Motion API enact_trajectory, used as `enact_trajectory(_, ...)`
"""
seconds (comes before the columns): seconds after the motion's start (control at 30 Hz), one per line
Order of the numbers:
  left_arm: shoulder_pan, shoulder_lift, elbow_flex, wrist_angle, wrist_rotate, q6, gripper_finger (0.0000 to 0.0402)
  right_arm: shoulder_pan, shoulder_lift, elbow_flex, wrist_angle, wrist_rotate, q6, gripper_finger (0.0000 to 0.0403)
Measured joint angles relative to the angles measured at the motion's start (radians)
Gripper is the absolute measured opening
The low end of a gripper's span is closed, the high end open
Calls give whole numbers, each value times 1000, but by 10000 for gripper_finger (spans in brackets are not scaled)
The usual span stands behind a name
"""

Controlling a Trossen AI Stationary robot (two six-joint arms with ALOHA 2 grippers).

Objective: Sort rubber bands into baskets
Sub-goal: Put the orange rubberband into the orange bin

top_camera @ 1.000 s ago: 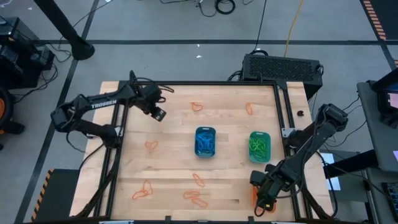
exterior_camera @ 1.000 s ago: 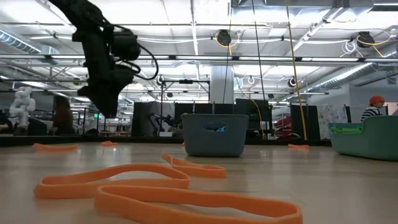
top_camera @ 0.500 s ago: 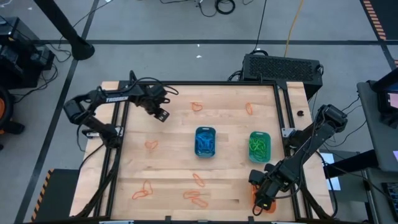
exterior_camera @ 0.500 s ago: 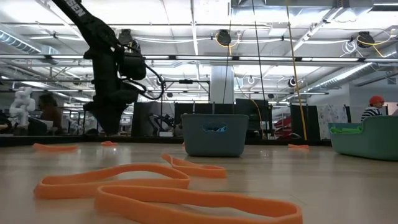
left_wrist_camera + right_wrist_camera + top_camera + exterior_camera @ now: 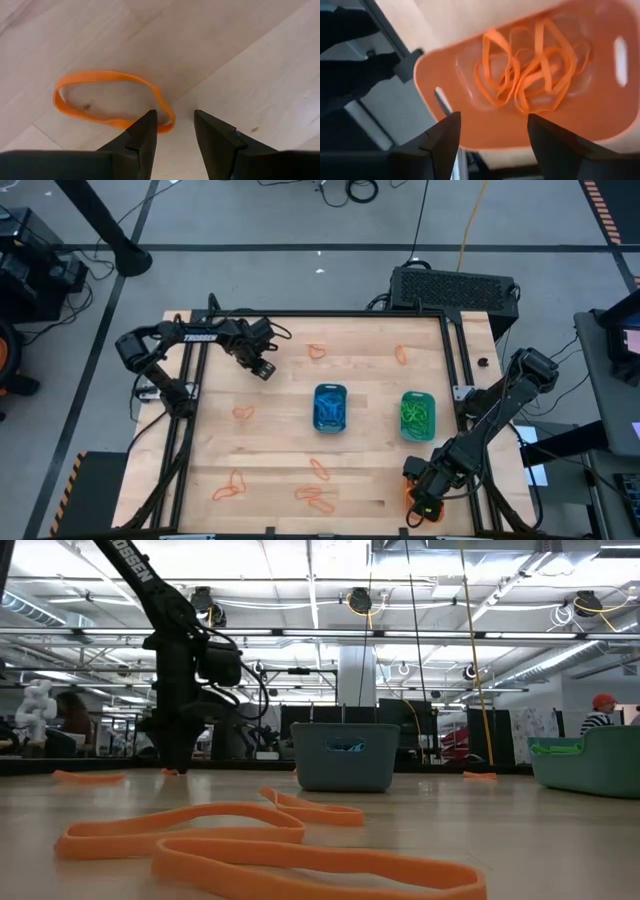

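Over the table point(image 5: 280, 430), the high view shows the left gripper point(image 5: 263, 368) near the far-left corner and the right gripper point(image 5: 427, 502) at the near-right corner, above the orange basket point(image 5: 412, 502). The blue basket point(image 5: 330, 408) and green basket point(image 5: 418, 415) sit mid-table. Orange rubber bands point(image 5: 318, 499) lie scattered along the near edge, with others toward the far and left edges.

Low view: 2 orange bands lie in the foreground; the left arm descends near the far edge.

Left wrist view: jaws parted, empty, straddling 1 end of an orange band point(image 5: 100, 97) lying flat on the wood.

Right wrist view: jaws apart, empty, above the orange basket holding a tangle of orange bands point(image 5: 530, 75).

Judgement: bands are light, limp and stretchy; pinching across 1 strand at the loop's end suits best.
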Motion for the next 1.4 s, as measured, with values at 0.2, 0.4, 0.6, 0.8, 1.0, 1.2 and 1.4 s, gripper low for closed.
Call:
enact_trajectory(0.2, -7, 7, 0, 4, -15, -3, 138, -14, 0, 0, 0, -38, 2, 222)
enact_trajectory(0.4, -8, 8, 0, 6, -18, -3, 137, -28, 0, 0, -1, 7, -9, 222)
enact_trajectory(0.6, -10, 9, -2, 9, -25, 5, 53, -27, 0, 0, -1, 11, -9, 222)
enact_trajectory(0.8, -41, -10, -5, 17, -63, -1, 5, -61, 0, 0, 7, 5, -55, 222)
enact_trajectory(1.0, -109, -128, -6, 1, -87, -2, 2, -101, -6, 0, 5, 22, -62, 222)
enact_trajectory(1.2, -233, -312, -6, 30, -70, -81, 1, -130, -62, 0, 33, 222, -106, 222)
enact_trajectory(1.4, -397, -425, -5, 193, -65, -275, 1, -202, -133, 0, 112, 521, -226, 222)
